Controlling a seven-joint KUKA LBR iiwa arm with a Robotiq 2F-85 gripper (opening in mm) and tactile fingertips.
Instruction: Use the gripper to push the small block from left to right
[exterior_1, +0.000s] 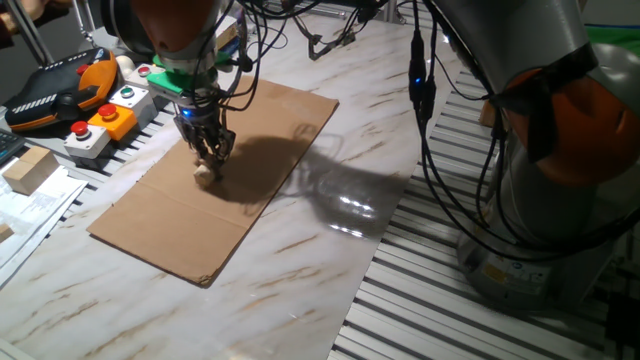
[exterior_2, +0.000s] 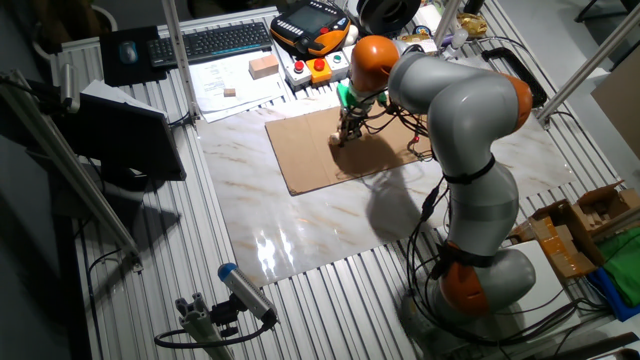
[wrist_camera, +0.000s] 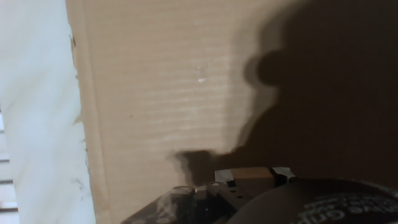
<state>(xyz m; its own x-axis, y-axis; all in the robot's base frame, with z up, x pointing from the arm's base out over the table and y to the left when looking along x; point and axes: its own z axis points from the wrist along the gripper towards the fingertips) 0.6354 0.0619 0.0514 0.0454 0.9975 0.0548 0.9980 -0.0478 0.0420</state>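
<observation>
On the sheet of brown cardboard (exterior_1: 215, 195) that lies flat across the marbled surface (exterior_1: 300, 290), the gripper (exterior_1: 211, 152) stands low, its short dark fingers pointing down at the board near the sheet's left edge as one fixed view shows it. A blue-green light glows on the wrist just above the fingers. The small block (exterior_1: 207, 174), pale and light-coloured, sits on the cardboard right at the fingertips, touching them or just beside them; whether the fingers are closed around it or only resting against it I cannot tell, since their spacing is too small and dark to read.

From the other fixed view, the grey and orange arm (exterior_2: 455, 110) bends over the cardboard (exterior_2: 330, 155) and the gripper (exterior_2: 347, 132) reaches the sheet close to its far edge; the block itself shows as a small pale shape at the fingertips there.

Through the hand view, the cardboard (wrist_camera: 155, 93) fills most of the picture, with a strip of the marbled surface (wrist_camera: 34, 124) along the left and a heavy shadow over the right side. Dark gripper parts crowd the bottom edge, and a tan shape between them may be the block.

Beyond the cardboard's left edge stand boxes with red and green buttons (exterior_1: 105, 118) and an orange and black pendant (exterior_1: 60, 90).
</observation>
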